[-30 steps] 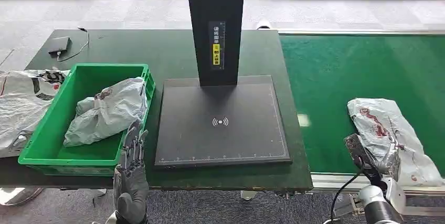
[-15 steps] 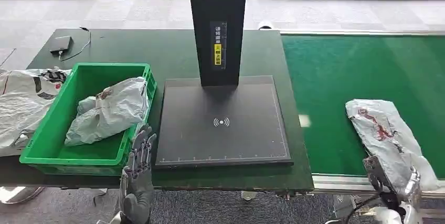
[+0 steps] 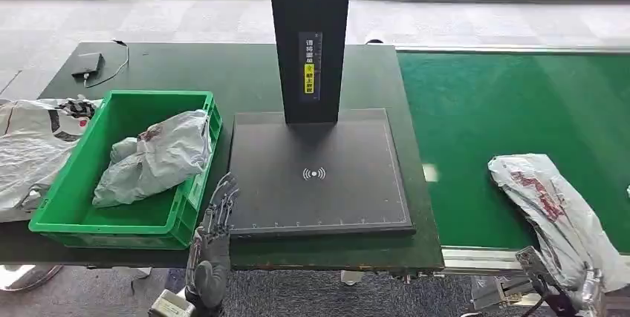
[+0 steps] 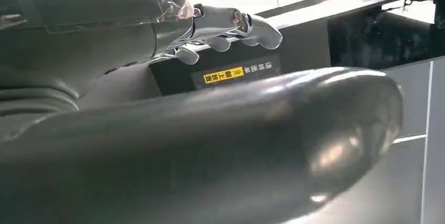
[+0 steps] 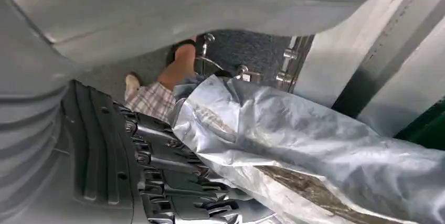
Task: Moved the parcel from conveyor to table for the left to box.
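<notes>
The right hand (image 5: pixel 157 182) grips the near end of the grey parcel (image 3: pixel 559 217), which hangs off the near edge of the green conveyor (image 3: pixel 512 109) with bare belt beyond it. The left hand (image 3: pixel 212 246) holds nothing, fingers straight and slightly apart, raised at the table's (image 3: pixel 223 72) near edge between the green bin (image 3: pixel 111 224) on its left and the black scan pad (image 3: pixel 319 176) on its right.
</notes>
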